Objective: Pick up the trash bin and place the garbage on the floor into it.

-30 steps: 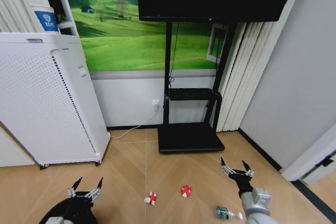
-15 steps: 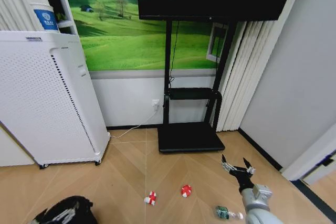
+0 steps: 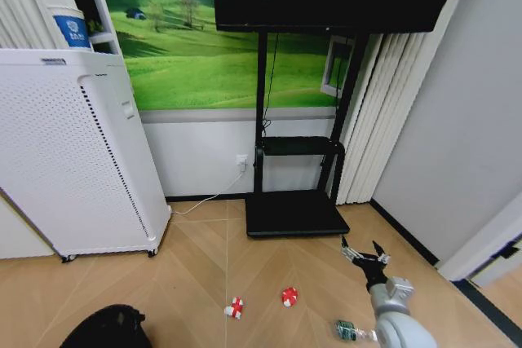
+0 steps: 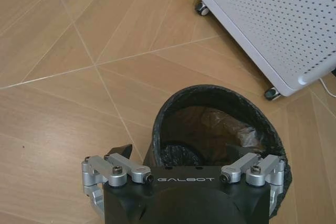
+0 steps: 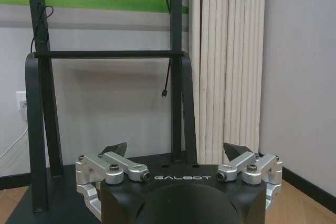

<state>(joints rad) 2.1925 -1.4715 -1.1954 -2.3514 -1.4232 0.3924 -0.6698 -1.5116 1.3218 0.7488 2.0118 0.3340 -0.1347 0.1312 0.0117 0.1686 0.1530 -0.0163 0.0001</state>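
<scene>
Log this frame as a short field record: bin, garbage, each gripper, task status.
trash bin: black trash bin upright on the floor, directly under the left gripper
garbage: red-and-white scrap, red piece, small bottle, all on the floor
left gripper: left gripper open, astride the bin's near rim
right gripper: right gripper open, raised, holding nothing
status: bin not lifted; no garbage inside

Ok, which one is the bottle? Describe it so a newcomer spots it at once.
Start at the black TV stand against the wall and come forward over the wood floor. Three bits lie there; the bottle is rightmost, beside the right gripper arm. It is clear with green, while the other two are red.
</scene>
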